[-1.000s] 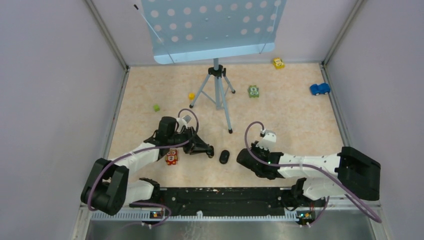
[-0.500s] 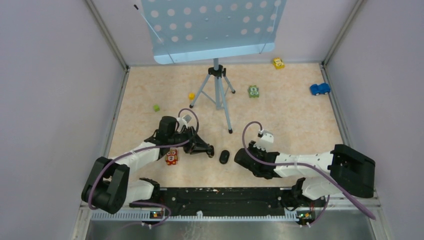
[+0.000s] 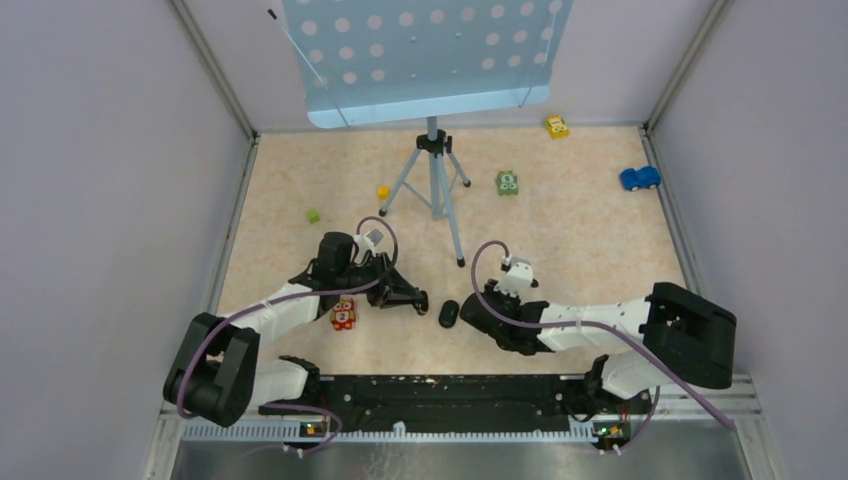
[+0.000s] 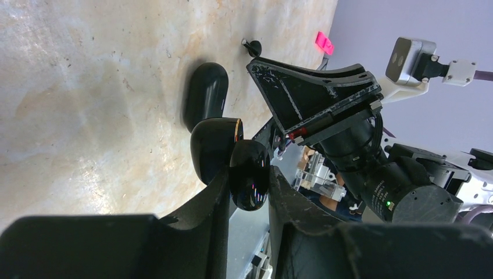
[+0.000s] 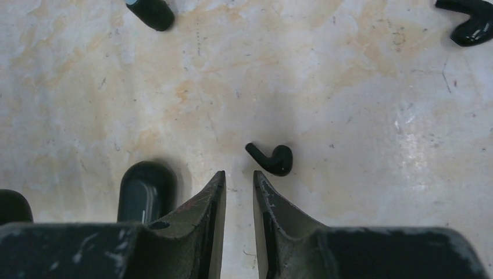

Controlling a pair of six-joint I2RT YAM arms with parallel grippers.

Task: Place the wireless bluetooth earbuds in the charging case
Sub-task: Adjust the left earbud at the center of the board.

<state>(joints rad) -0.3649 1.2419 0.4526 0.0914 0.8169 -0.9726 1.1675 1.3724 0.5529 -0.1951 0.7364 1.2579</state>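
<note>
Pale lilac walls (image 3: 100, 200) enclose a beige marbled table (image 3: 600, 240); a tripod (image 3: 437, 180) stands at mid-table and carries a light blue perforated panel (image 3: 420, 50).

Loose items, far half of the table: yellow toy car (image 3: 557, 126) at the back edge; blue toy car (image 3: 639, 178) near the right wall; green toy (image 3: 508, 183) right of the tripod; yellow block (image 3: 383, 192) and green block (image 3: 313, 215) left of it. A red-and-orange block (image 3: 343, 314) lies just beside the left forearm.

Charging case (image 3: 449, 313): held open in the left gripper; a separate black oval object lies flat on the table between the two gripper tips, near the front edge.

Left gripper (image 4: 249, 172): fingers pressed onto the open, glossy black charging case (image 4: 249, 185), pinched between both pads and held clear of the table; a rounded black part with a copper-coloured rim projects beyond the fingertips; the black oval object lies on the table past it.

Right gripper (image 5: 238, 173): low over the table, just right of the black oval object; fingers parted by a narrow gap with nothing between them. One earbud (image 5: 273, 158), a small black nub with a short stem, lies on the table just beyond the fingertips, slightly to the right of the gap in the wrist view; the black oval object sits beside the opposite finger.
</note>
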